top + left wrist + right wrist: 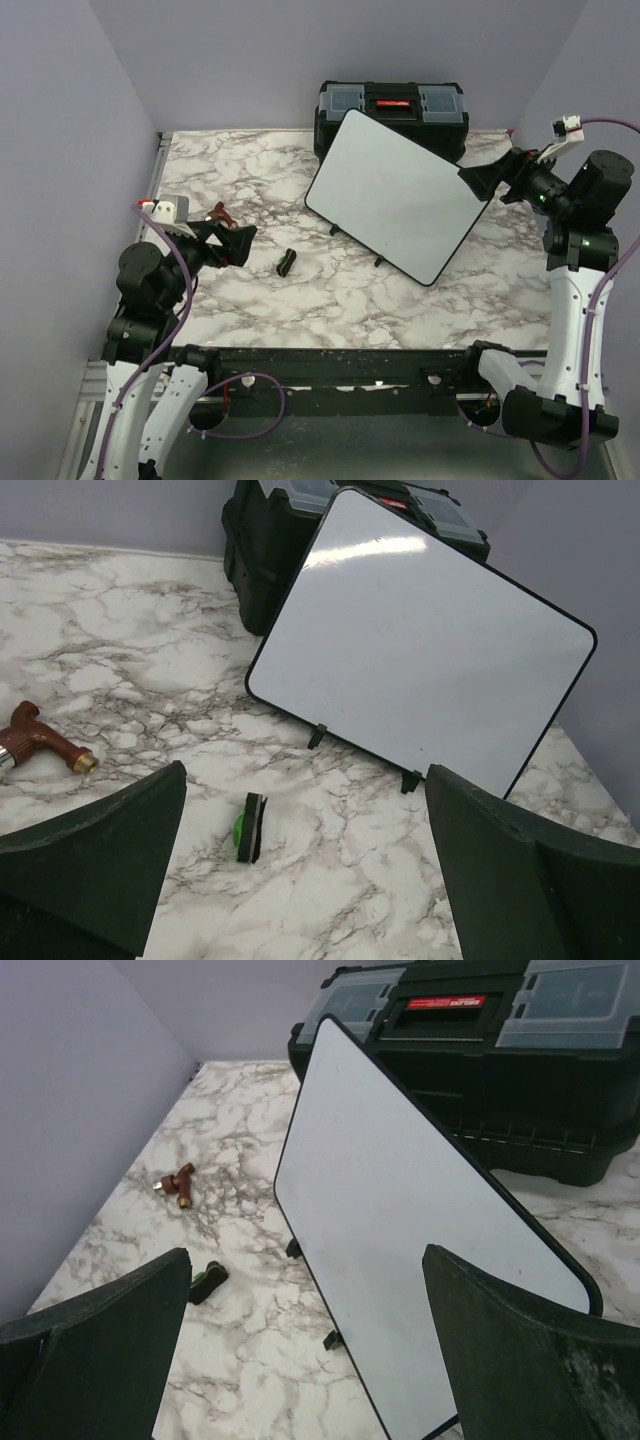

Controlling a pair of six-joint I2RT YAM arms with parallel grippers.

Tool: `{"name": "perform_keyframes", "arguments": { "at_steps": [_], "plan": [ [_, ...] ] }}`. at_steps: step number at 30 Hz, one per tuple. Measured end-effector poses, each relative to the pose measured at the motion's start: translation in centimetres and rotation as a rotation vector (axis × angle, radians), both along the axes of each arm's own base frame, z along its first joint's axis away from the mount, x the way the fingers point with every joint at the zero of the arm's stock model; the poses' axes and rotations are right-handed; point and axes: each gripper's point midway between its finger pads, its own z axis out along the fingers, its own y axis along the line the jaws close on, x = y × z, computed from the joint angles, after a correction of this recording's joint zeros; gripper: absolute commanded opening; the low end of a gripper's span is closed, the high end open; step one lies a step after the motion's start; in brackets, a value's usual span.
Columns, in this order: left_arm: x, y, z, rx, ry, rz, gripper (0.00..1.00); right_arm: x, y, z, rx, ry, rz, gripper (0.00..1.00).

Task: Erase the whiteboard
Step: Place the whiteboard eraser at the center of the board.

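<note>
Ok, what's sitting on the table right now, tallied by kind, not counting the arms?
Whiteboard: 1
Black toolbox: 1
Small black-and-green eraser block: 1
Red-brown nozzle-like tool with brass tip: 1
Total: 4

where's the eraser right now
In the top view the eraser lies on the table left of centre, between the left gripper and the whiteboard.
</note>
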Motion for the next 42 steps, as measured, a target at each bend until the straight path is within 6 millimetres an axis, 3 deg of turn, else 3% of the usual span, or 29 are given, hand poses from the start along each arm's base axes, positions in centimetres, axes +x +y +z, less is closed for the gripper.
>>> {"name": "perform_keyframes", "arguments": {
  "at_steps": [11, 24, 26, 29, 32, 34, 37, 40, 42],
  "plan": [
    [-2.0, 0.5, -0.1, 0.011, -0.031, -0.001, 0.99, -0.6, -2.6, 1.9, 0.017, -0.043, -0.231, 1.0],
    [-2.2, 0.7, -0.5, 0.025, -0.039, 0.004, 0.98, -0.4, -3.3, 1.5, 0.026, -0.027, -0.281, 1.0],
    [-2.2, 0.7, -0.7, 0.029, -0.038, 0.003, 0.91, -0.3, -3.3, 1.1, 0.03, -0.017, -0.282, 1.0],
    [-1.6, 0.4, -2.1, 0.024, -0.006, -0.003, 0.6, -0.1, -3.3, 0.2, 0.036, 0.004, -0.283, 1.0],
    [0.9, -0.7, -6.6, 0.031, 0.166, -0.033, 0.39, -0.2, -3.3, -0.9, 0.04, 0.022, -0.282, 1.0],
    [3.0, -1.4, -11.2, 0.062, 0.358, -0.037, 0.38, -0.3, -3.1, -1.6, 0.048, 0.035, -0.277, 1.0],
    [4.4, -2.6, -18.1, 0.171, 0.635, -0.035, 0.38, -0.3, -2.9, -2.6, 0.062, 0.056, -0.262, 1.0],
    [4.4, -3.6, -21.6, 0.316, 0.757, -0.028, 0.37, -0.3, -2.7, -3.0, 0.069, 0.064, -0.254, 1.0],
    [5.8, -3.7, -22.7, 0.407, 0.789, 0.018, 0.35, -0.3, -2.7, -2.9, 0.068, 0.061, -0.254, 1.0]
  ]
}}
